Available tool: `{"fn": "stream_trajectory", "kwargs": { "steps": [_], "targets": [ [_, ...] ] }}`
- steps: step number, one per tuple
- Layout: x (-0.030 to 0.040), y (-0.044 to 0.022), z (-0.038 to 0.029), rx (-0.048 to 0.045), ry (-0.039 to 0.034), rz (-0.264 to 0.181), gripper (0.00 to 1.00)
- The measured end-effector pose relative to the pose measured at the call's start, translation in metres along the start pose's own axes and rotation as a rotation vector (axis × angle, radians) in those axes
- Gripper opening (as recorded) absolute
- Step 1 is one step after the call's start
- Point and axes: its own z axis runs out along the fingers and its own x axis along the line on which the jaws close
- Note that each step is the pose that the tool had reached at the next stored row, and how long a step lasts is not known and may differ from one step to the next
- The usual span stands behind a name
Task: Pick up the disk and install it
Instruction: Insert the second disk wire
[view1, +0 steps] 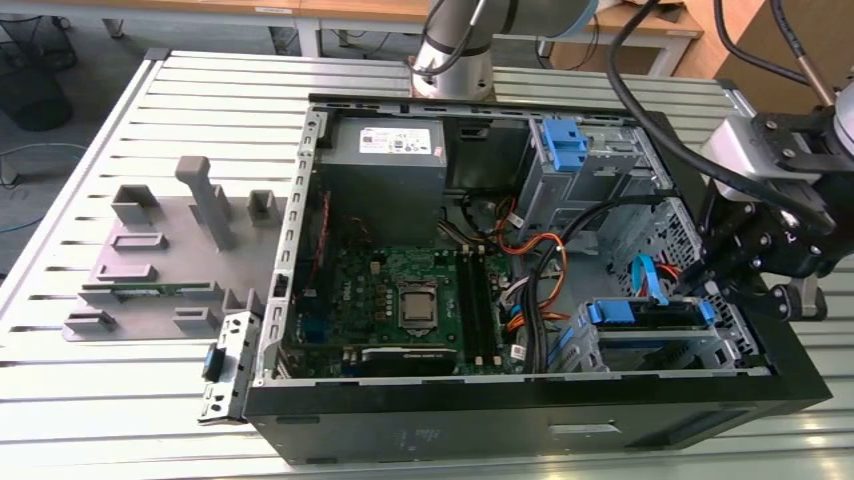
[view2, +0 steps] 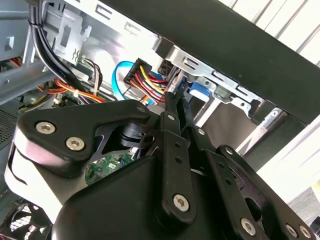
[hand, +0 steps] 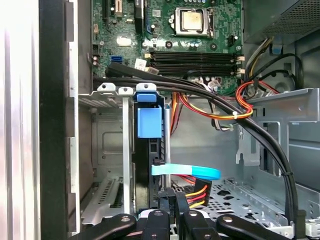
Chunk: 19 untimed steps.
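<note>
Disk (hand: 149, 120) stands edge-on in the drive cage (hand: 107, 150), left of centre; gripper (hand: 172, 212) at bottom centre, fingers narrow at its rear edge. Press squarely along the slot, clear of cables (hand: 215, 107).

motherboard (hand: 165, 35): upper frame, CPU socket exposed | blue carrier latch (hand: 149, 120): centre-left, in drive cage | gripper (hand: 172, 227): bottom centre, below cables

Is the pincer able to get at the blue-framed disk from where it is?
Probably yes: the pincer hangs close to the disk in its cage, though a light-blue cable and a wired plug lie between them.
</note>
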Motion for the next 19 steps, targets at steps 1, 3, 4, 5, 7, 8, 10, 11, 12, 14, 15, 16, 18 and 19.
{"fn": "stream_trajectory", "kwargs": {
  "steps": [1,3,4,5,7,8,10,11,12,14,15,16,18,19],
  "targets": [
    [0.0011,0.0001,0.0001,0.0,0.0,0.0,0.17],
    [0.0026,0.0005,0.0004,0.0,-0.0001,0.0,0.17],
    [0.003,0.0009,0.0007,-0.0001,-0.0002,0.0,0.17],
    [0.0035,0.0012,0.0008,0.0,0.0,0.0,0.17],
    [0.0048,0.0015,0.0011,0.0,0.0,0.0,0.17],
    [0.0056,0.0017,0.0013,0.0,0.0,0.0,0.17],
    [0.0071,0.0018,0.0017,0.0,0.0001,0.0,0.17],
    [0.0078,0.0018,0.0021,-0.0002,0.0,0.0,0.17],
    [0.0083,0.0018,0.0028,-0.0004,-0.0001,0.0,0.17],
    [0.0089,0.0018,0.0041,-0.0008,0.0,0.0,0.17],
    [0.0091,0.0018,0.0046,-0.0011,0.0001,0.0,0.17],
    [0.0093,0.0018,0.0049,-0.0011,0.0003,0.0,0.17],
    [0.0094,0.0017,0.0056,-0.0014,0.0002,0.0,0.17],
    [0.0095,0.0017,0.0061,-0.0017,0.0001,0.0,0.17]
  ]
}}
